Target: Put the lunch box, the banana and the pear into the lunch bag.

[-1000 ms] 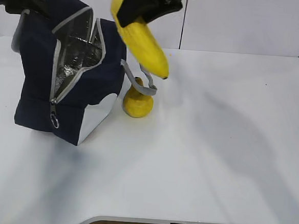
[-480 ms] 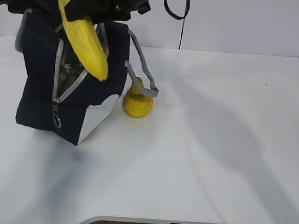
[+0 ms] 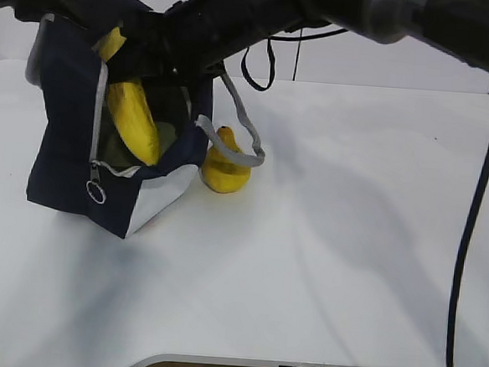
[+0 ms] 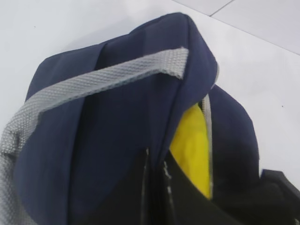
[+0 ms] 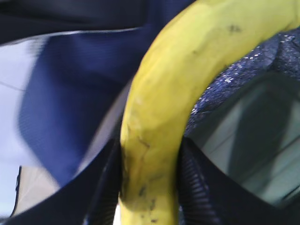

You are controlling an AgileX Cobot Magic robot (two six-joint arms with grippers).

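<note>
- One lunch bag (image 3: 66, 150) is seen: navy-blue, unzipped, standing on the table.
- One banana (image 3: 132, 113) is counted, yellow, partly inside the bag's opening.
- One pear (image 3: 225, 169) is counted, yellow, beside the bag.
- One lunch box (image 5: 255, 140) is made out, with a pale green lid, inside the bag.
- Two grey loop handles (image 3: 236, 128) are counted on the bag.
- One metal zipper ring (image 3: 96, 192) is seen.
- One white table (image 3: 349, 241) is seen.
- Two robot arms (image 3: 340, 10) are counted.
</note>
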